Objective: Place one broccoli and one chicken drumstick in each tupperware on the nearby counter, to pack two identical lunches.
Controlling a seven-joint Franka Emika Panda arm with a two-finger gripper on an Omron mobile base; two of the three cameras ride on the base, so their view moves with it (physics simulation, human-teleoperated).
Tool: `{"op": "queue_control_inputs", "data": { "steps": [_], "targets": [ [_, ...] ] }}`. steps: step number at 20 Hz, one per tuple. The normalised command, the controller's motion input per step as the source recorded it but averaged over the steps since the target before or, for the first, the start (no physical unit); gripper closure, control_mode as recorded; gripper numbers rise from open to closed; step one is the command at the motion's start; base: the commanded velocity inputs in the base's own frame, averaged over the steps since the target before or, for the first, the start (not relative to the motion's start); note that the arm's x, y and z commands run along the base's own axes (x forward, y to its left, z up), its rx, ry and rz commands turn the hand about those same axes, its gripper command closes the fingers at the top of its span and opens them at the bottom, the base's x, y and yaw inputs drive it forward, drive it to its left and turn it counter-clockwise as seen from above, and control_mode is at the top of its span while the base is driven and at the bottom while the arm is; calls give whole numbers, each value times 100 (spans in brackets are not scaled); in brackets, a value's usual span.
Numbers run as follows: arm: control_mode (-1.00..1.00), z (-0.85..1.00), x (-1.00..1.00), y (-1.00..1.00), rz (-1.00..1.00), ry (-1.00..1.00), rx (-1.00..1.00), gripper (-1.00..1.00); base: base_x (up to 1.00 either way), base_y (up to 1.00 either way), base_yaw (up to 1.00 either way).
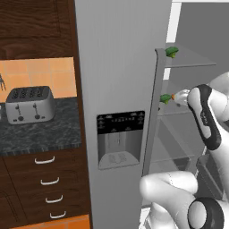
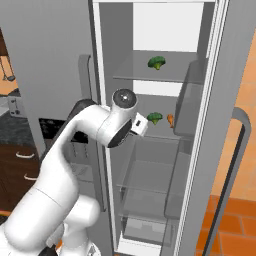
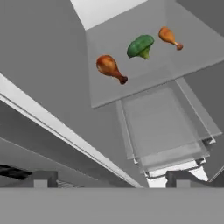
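Note:
The fridge stands open. On its middle glass shelf (image 3: pixel 131 87) lie one broccoli (image 3: pixel 140 46) and two chicken drumsticks (image 3: pixel 110 68) (image 3: pixel 169 37), one on each side of it. From the right base view that broccoli (image 2: pixel 155 118) sits beside a drumstick (image 2: pixel 170 120). A second broccoli (image 2: pixel 157 62) (image 1: pixel 171 52) rests on the shelf above. My gripper (image 3: pixel 111 179) is open, its fingertips (image 3: pixel 41 178) wide apart, and it stays short of the middle shelf with nothing between them. The counter (image 1: pixel 40 134) is at the left. The tupperware is out of view.
The closed grey fridge door with its dispenser (image 1: pixel 120 138) and handle (image 1: pixel 154 112) stands between the counter and the open compartment. A silver toaster (image 1: pixel 30 104) sits on the counter. The open right door (image 2: pixel 235 150) flanks the shelves. Lower glass shelves and a drawer (image 3: pixel 162 131) lie beneath.

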Motion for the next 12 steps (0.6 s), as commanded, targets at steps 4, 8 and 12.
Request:
{"op": "queue_control_inputs", "data": {
  "steps": [4,8,12],
  "targets": [
    [-100,-10,58,-91,-35,4,53,-100,0,0,0],
    [-100,-19,66,-7,-12,2,4,-100,0,0,0],
    [-100,-13,79,2,-9,1,-3,-100,0,0,0]
  ]
}}
